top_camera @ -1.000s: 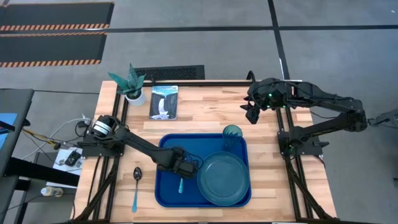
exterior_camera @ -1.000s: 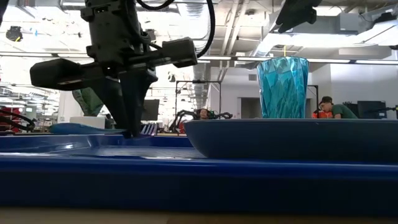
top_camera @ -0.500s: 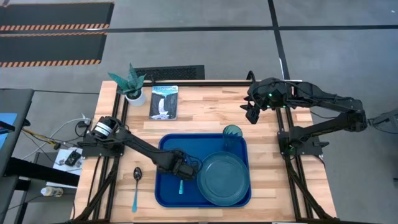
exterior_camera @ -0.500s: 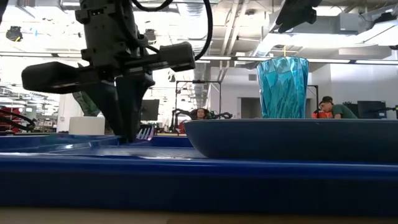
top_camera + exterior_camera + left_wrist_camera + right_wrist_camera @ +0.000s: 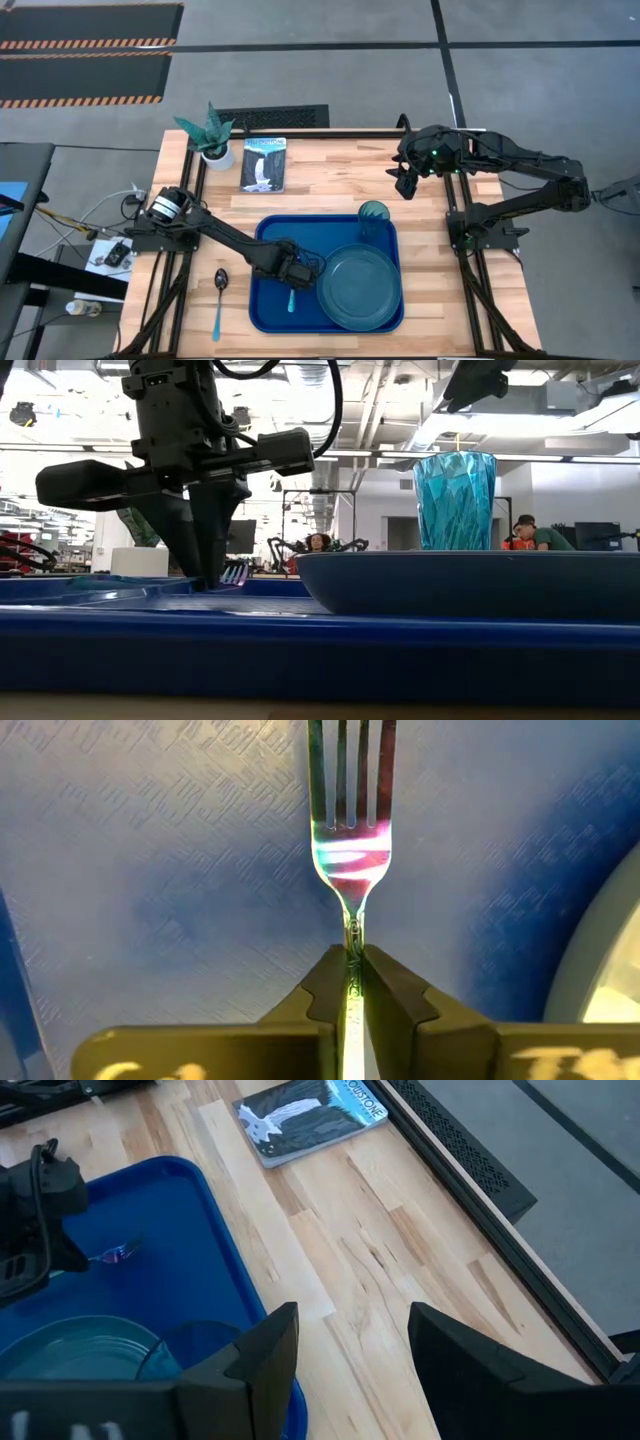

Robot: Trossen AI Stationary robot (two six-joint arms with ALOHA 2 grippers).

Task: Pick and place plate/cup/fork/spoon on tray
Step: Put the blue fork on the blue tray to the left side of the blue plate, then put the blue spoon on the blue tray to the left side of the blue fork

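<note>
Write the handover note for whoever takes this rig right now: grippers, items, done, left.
Left gripper: shut on the fork, low over the tray beside the plate.
Right gripper: open, empty, raised over the bare table near its far right corner.
Done: plate and cup are on the tray.
Left: release the fork, then fetch the spoon, lying on the table off the tray's left edge.

Robotics lab — exposed ceiling ducts (image 5: 400, 410), another robot arm (image 5: 300, 545) behind.

booklet (image 5: 307, 1118) cover, white title, perhaps ending "STONE", otherwise nothing legible anywhere
</note>
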